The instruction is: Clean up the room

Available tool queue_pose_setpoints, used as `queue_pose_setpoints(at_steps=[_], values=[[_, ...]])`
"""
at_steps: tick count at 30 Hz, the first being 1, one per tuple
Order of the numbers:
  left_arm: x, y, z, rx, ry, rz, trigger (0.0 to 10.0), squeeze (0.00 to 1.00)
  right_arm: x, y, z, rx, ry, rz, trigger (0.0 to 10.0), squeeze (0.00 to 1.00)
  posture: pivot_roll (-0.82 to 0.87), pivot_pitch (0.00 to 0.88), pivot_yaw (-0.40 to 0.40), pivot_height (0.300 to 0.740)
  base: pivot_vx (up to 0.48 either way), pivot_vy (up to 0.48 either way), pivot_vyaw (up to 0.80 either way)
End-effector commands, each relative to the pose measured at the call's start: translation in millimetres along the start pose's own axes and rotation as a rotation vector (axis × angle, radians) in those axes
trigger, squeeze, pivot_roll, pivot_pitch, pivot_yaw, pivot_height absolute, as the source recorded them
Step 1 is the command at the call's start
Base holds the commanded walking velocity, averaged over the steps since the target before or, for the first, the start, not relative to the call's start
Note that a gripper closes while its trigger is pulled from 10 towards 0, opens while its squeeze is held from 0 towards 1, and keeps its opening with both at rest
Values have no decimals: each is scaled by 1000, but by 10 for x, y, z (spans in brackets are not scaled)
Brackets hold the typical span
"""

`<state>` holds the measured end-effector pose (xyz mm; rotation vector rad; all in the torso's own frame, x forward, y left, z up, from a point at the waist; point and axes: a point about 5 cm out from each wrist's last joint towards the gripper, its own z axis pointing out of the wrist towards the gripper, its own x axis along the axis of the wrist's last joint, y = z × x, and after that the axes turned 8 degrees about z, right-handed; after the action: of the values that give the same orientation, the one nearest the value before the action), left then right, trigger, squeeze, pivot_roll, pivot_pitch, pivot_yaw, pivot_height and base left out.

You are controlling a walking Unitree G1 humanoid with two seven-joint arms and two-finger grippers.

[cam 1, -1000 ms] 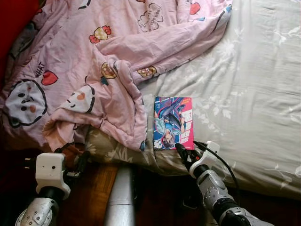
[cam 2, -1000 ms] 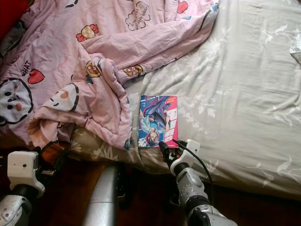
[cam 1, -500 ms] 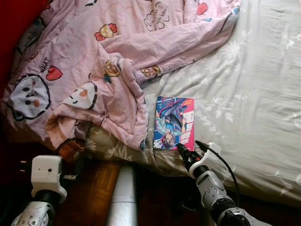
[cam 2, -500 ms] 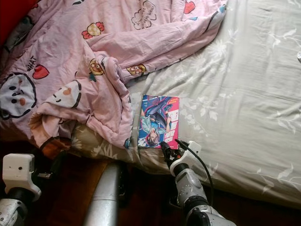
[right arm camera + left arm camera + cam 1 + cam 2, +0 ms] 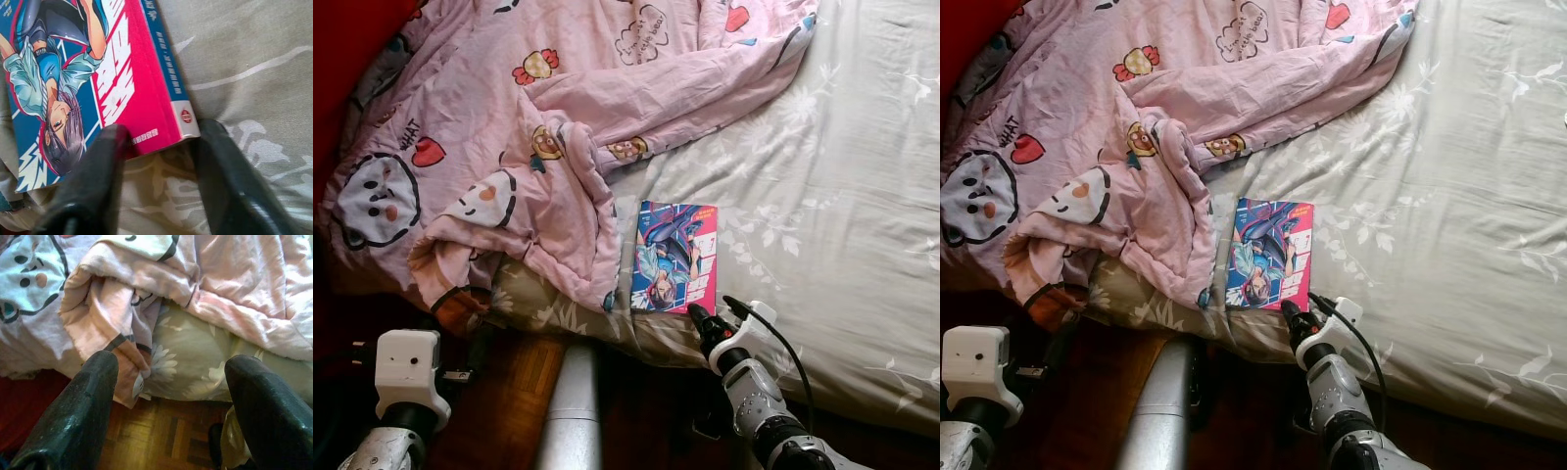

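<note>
A manga book (image 5: 674,257) with a pink and blue cover lies flat on the bed sheet, close to the bed's near edge. My right gripper (image 5: 161,131) is open at the book's near right corner (image 5: 697,315), one finger (image 5: 98,171) on the cover side and the other (image 5: 225,166) on the sheet past the spine. The fingers straddle the corner without closing on it. My left gripper (image 5: 171,367) is open and holds nothing. It is by the bed's edge, facing the hanging fold of the pink cartoon blanket (image 5: 509,147).
The crumpled pink blanket covers the left half of the bed and reaches near the book's left side. Pale floral sheet (image 5: 832,196) stretches to the right. Below the bed edge lie dark wooden floor (image 5: 524,382) and a silver tube (image 5: 570,411).
My right gripper has edged slightly right along the book's near edge to its corner. The left arm sits a little higher. The camera view has shifted slightly.
</note>
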<state>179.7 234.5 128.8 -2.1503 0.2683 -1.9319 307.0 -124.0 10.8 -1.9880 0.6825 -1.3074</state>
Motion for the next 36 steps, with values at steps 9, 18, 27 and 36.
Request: queue_pose_setpoints(at_steps=[9, 18, 27, 36], values=[[-61, 13, -70, -11, -44, 21, 10000, 0, -313, -76, -33, 35, -97, 30, 0, 0, 420, 637, 163, 636, 0, 0, 0], [-108, 89, 7, -33, -42, 34, 10000, 0, -253, -84, -31, 59, -52, 18, 0, 0, 394, 611, 153, 636, 0, 0, 0], [-342, 166, 178, -15, -71, 25, 10000, 0, 20, 1, -29, 53, 32, -55, 0, 0, 332, 517, 94, 636, 0, 0, 0], [-997, 232, 353, 46, -249, -55, 10000, 0, 262, 133, -105, 83, 82, -184, 0, 0, 220, 333, 23, 636, 0, 0, 0]])
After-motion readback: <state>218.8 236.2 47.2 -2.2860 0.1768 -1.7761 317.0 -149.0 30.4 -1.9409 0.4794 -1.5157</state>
